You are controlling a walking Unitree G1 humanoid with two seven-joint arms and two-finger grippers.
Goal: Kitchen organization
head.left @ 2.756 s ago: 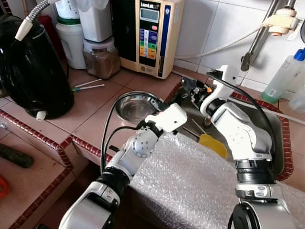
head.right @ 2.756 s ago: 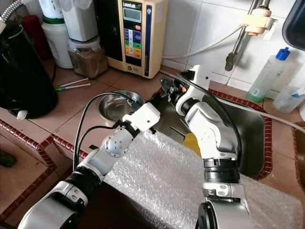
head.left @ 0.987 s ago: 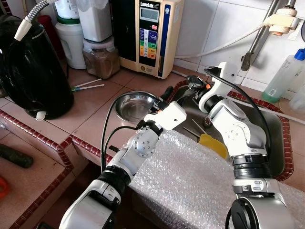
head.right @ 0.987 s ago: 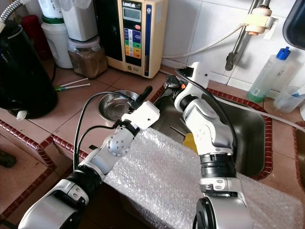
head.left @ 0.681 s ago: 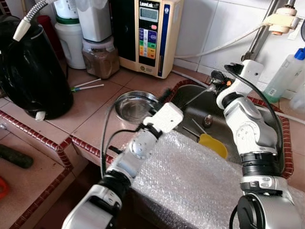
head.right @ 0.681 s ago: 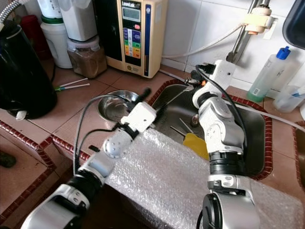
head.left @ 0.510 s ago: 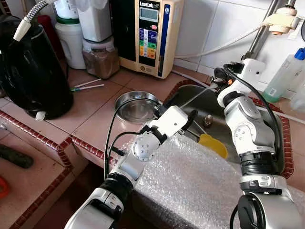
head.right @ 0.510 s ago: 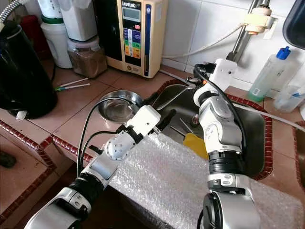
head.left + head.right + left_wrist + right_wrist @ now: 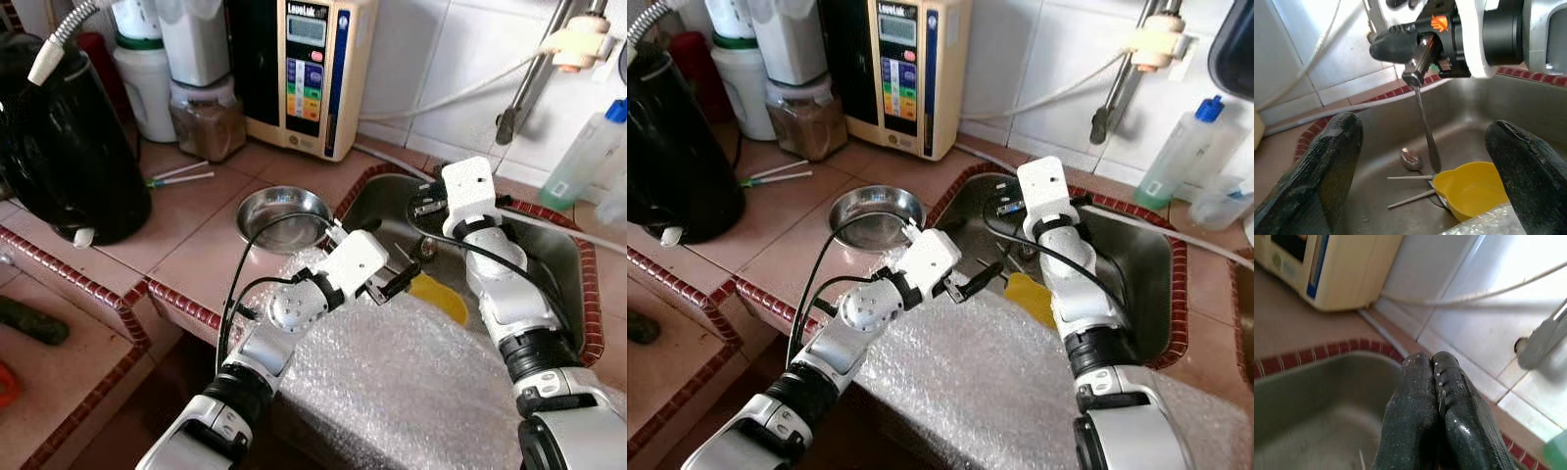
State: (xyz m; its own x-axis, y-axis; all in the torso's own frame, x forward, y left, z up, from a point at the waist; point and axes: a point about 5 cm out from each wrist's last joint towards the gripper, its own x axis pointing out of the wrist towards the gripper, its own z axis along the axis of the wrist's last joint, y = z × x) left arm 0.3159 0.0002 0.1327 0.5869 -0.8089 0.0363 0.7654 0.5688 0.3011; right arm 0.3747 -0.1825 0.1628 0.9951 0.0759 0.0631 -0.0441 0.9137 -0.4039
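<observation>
The spoon (image 9: 1425, 132) hangs straight down over the sink (image 9: 1136, 269), long axis upright, its top pinched in the right gripper (image 9: 1413, 61), whose fingers are pressed together on the handle. Directly below its tip sit the yellow cup (image 9: 1471, 188) and a few loose utensils (image 9: 1410, 188) on the sink bottom. Facing it from the counter side is the left gripper (image 9: 392, 284), fingers spread wide and empty, level with the spoon's upper part, so a hand-over looks the likely call. Behind, the cream water ionizer (image 9: 304, 69) carries a label at its top, too blurred for me to read.
</observation>
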